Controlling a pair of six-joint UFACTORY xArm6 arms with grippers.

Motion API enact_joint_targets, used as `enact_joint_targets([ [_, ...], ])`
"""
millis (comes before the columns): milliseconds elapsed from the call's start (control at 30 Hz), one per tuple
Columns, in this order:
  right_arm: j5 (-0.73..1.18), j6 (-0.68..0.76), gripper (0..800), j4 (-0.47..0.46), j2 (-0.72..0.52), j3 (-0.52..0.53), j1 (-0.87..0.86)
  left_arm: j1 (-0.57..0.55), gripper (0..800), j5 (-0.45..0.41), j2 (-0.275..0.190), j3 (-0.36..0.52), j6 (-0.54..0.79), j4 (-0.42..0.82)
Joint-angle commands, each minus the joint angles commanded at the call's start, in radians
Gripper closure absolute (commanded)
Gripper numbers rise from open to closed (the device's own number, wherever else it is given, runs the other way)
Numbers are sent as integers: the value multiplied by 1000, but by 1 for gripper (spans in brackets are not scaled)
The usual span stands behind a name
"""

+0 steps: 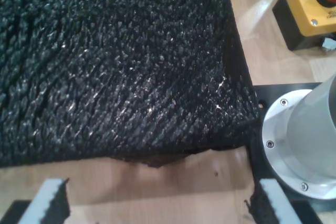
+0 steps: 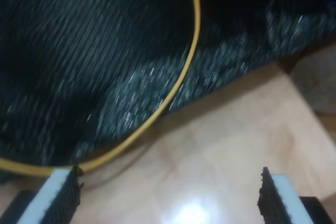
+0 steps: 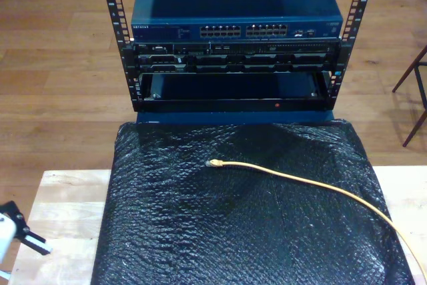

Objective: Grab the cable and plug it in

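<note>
Cable [image 3: 300,179] lies ungrabbed on the black mat [image 3: 200,231] (plug [image 3: 213,163] facing left, along the rack's front), both pincers gaping open, everything left.

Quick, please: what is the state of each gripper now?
My first gripper: open, holding nothing.
My second gripper: open, holding nothing; the cable lies near one finger.

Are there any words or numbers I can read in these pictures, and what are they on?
There are none I can read for sure.
Small white brand lettering on the blue network switch, near its front corner on the exterior view's left: too small and blurred to read.
Tiny marks by its ports: too small.
Yellow box with the red button: small dark writing shows.
</note>
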Motion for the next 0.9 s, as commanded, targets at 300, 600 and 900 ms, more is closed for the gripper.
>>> enact_joint_targets([
  [300,-28,86,3,15,-5,0,167,-75,0,-57,2,31,-89,-2],
  [600,-150,186,3,25,-5,-2,367,-178,0,-94,2,37,-195,-2],
  [900,-310,301,4,21,5,0,577,-233,0,-132,3,51,-242,-18],
])
